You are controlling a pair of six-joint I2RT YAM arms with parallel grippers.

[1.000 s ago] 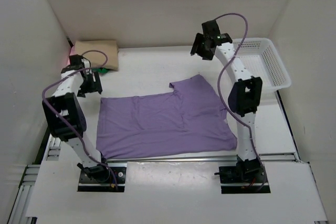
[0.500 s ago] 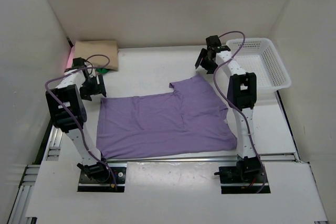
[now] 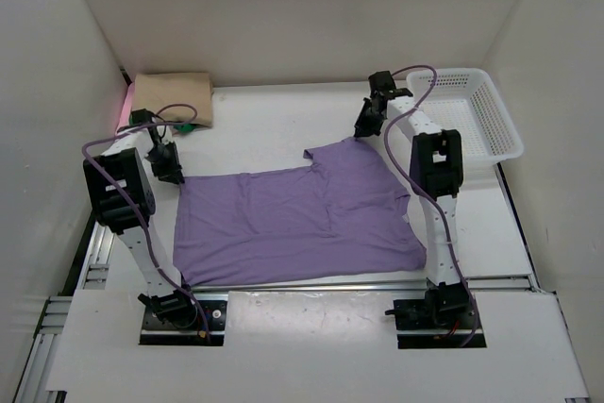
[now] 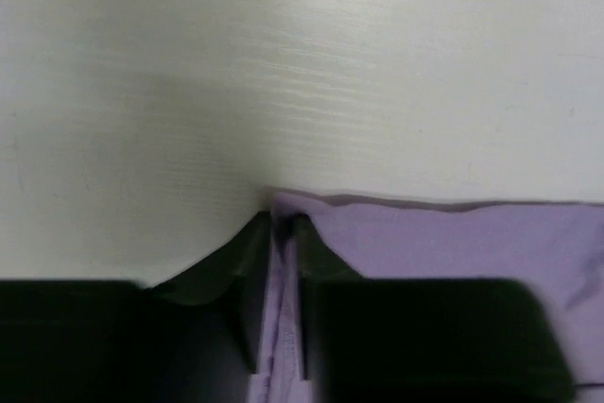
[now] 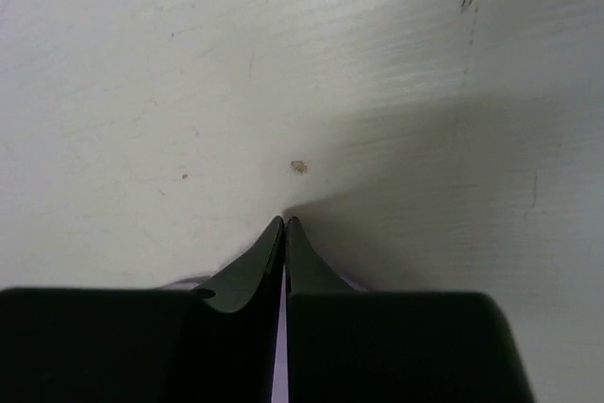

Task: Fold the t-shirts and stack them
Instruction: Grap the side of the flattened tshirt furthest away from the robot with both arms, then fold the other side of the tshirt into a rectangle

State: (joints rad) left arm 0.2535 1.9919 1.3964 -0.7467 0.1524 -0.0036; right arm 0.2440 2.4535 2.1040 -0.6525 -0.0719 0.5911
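Your bench (image 3: 274, 129) is a white, matt top with faint wood grain. Plain white walls box it in: a back wall (image 3: 302, 16) behind it, a left wall (image 3: 47, 92) and a right wall (image 3: 557, 73) at the sides. The light is even and the shadows soft. A pink shirt (image 3: 124, 106) sits in the far left corner. Aluminium rails (image 3: 311, 282) run along the near edge, then a white panel (image 3: 311, 346). Your right wrist view shows a small brown speck (image 5: 299, 167) on the top.

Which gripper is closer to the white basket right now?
Right. The right gripper grips the far corner of the purple shirt just left of the basket; the left gripper holds the opposite far corner, across the table.
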